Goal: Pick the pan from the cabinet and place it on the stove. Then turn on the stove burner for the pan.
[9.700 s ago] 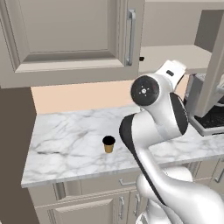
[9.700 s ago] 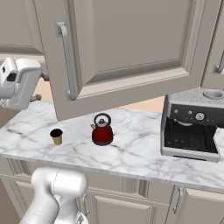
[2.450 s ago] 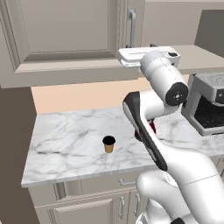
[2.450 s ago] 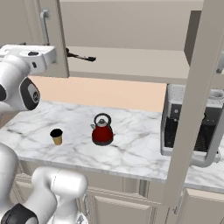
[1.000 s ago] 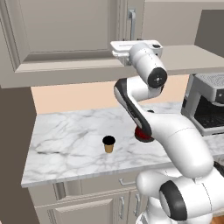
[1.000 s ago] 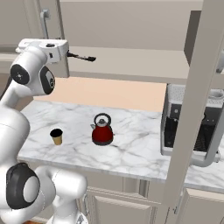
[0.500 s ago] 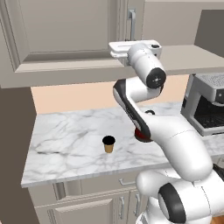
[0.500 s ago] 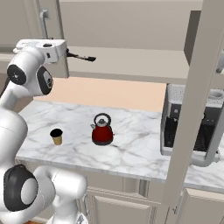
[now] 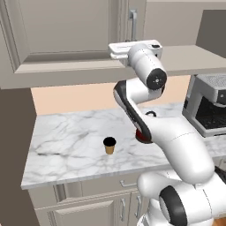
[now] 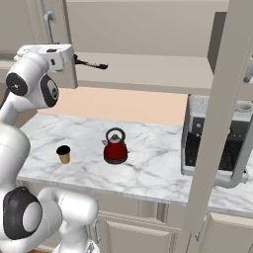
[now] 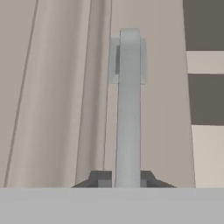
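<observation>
Hand view: your hand (image 11: 128,181) is clamped on the brushed-metal bar handle (image 11: 129,105) of the cabinet (image 11: 57,96), one dark finger on each side of the bar, which runs up to its mount on the door face.

Left base view: the arm reaches up to the lower edge of the cabinet door (image 9: 66,39), its wrist level with the handle's foot; the fingers themselves are hidden behind the white wrist block. Below, a small dark-rimmed cup (image 9: 109,145) stands alone on the marble surface (image 9: 70,145).

Right base view: the cabinet stands open, and on its bottom shelf (image 10: 148,66) you see a long straight black handle (image 10: 91,64) lying just past the hand; this is probably the pan's, though the round body is concealed by the door edge and wrist. On the surface the red kettle (image 10: 115,147) sits well apart from the cup, with the coffee machine (image 10: 217,143) at the right end, partly behind a second open door (image 10: 217,113).
</observation>
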Controlling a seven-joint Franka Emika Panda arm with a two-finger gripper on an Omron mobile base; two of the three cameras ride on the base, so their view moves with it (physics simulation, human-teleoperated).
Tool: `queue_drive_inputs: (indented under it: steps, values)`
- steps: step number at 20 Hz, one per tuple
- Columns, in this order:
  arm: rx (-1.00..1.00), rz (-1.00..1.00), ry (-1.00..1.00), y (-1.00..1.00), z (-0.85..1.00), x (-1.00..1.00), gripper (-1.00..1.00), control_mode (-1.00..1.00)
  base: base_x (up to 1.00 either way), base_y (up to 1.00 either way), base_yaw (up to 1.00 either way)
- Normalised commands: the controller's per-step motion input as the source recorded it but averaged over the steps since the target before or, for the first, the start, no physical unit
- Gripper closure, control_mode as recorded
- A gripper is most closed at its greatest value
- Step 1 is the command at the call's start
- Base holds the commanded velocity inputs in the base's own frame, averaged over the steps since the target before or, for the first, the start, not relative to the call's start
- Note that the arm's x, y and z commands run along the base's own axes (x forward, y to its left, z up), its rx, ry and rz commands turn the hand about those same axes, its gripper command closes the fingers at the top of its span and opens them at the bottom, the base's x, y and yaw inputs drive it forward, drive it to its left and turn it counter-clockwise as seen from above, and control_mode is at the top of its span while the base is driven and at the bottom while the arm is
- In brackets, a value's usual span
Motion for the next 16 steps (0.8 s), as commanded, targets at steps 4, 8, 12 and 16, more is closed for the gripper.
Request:
queue_drive_inputs:
  steps: [4, 8, 12, 16]
  values:
    - [0.0, 0.0, -0.01, 0.29, 0.0, -0.71, 1.0, -1.0, 0.0, 0.0, 0.0]
    - [0.0, 0.01, -0.01, 0.43, 0.01, -0.93, 1.0, -1.0, 0.0, 0.0, 0.0]
    - [0.0, 0.03, 0.0, 0.5, 0.04, -0.91, 1.0, -1.0, 0.0, 0.0, 0.0]
    - [0.0, 0.06, 0.0, 0.53, 0.02, -0.91, 1.0, -1.0, 0.0, 0.0, 0.0]
